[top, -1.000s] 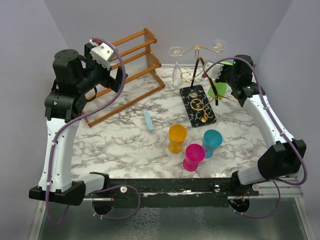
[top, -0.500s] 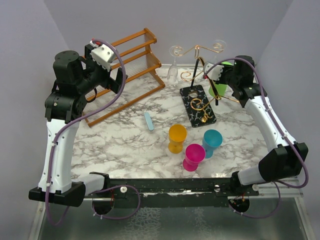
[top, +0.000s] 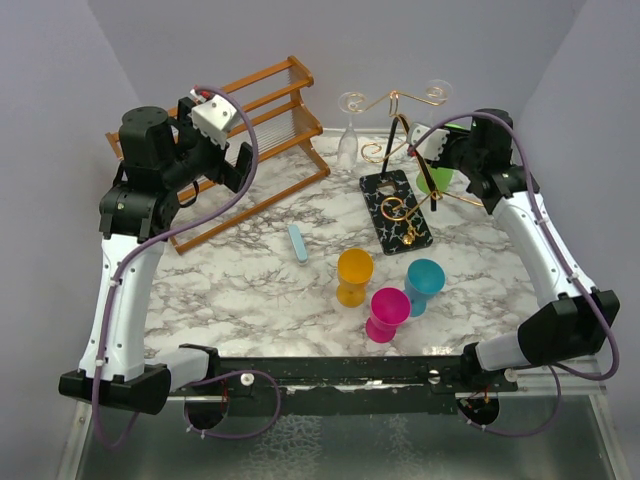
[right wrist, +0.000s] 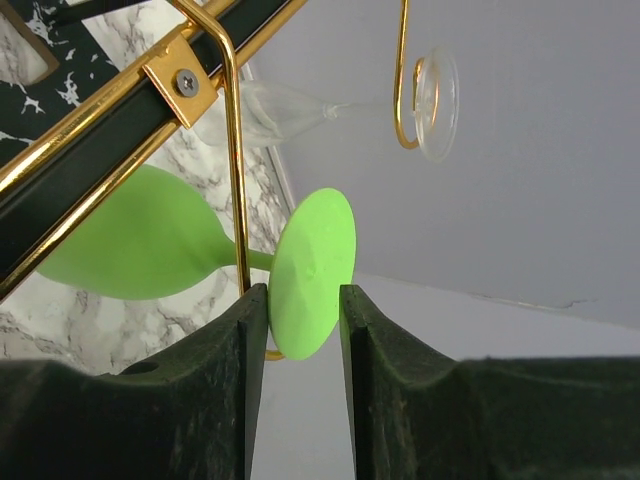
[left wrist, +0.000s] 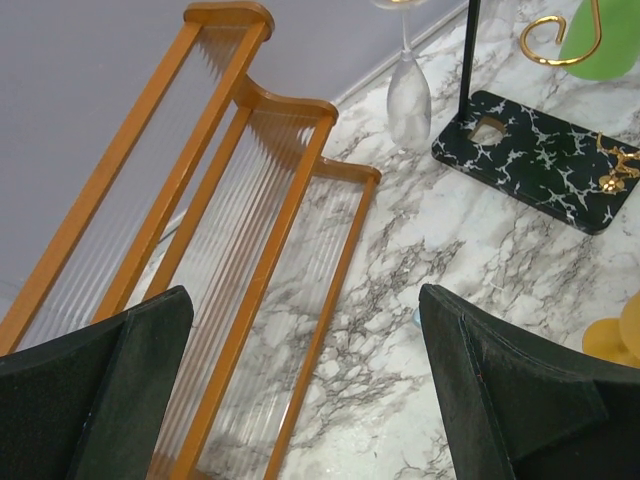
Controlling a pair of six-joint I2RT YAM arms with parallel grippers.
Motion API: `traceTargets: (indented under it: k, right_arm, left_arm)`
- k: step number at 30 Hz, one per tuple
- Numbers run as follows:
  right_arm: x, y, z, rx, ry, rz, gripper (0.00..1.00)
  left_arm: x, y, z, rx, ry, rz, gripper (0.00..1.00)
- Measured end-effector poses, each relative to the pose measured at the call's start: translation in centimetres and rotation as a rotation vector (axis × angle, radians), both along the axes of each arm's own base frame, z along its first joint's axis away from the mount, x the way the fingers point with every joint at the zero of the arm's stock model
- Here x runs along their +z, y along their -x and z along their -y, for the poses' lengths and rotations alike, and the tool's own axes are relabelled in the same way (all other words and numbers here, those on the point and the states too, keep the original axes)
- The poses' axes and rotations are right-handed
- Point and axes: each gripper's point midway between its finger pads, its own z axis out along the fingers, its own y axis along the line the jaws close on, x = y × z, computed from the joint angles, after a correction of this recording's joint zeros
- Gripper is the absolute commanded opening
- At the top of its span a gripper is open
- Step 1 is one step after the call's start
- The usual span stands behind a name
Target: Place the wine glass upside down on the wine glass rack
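Front of worktop (top: 250, 290): a pink cup (top: 388, 313), a yellow cup (top: 354, 277) and a teal cup (top: 424, 284) stand close together.
Left end effector (left wrist: 305, 300): spread wide with nothing between the fingers, raised over the wooden slatted rack (left wrist: 270, 200).
Wine glass rack (top: 385, 190): its black veined base sits past the cups, with gold wire arms above.
Green wine glass (right wrist: 150, 245): hangs bowl-down on a gold arm nearest the right arm, stem against the wire.
Right end effector (right wrist: 303, 300): one finger sits close on each side of the glass's foot. Gripping or let go: cannot tell.
Clear wine glass (top: 349, 140): hangs bowl-down from a far arm.
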Motion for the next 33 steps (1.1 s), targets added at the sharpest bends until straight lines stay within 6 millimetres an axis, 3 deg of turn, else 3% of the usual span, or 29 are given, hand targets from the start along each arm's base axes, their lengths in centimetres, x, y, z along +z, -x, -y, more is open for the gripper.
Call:
traceTargets:
  k: [18,26,33]
  right_arm:
    - [-0.1,2.4,-2.2,0.084,-0.123,-0.107,0.40]
    - [2.5,3.3,-3.1,0.093,-0.233,-0.094,0.54]
    - [4.1,4.2,-3.3,0.063,-0.341,-0.077,0.59]
  left_arm:
    - [-3.4,-0.6,1.0,-0.043,0.020,-0.069,0.99]
    - [-6.0,0.1,3.6,-0.139,0.167,-0.189,0.94]
    - [-6.6,1.6,7.4,-0.274,0.285,-0.282,0.91]
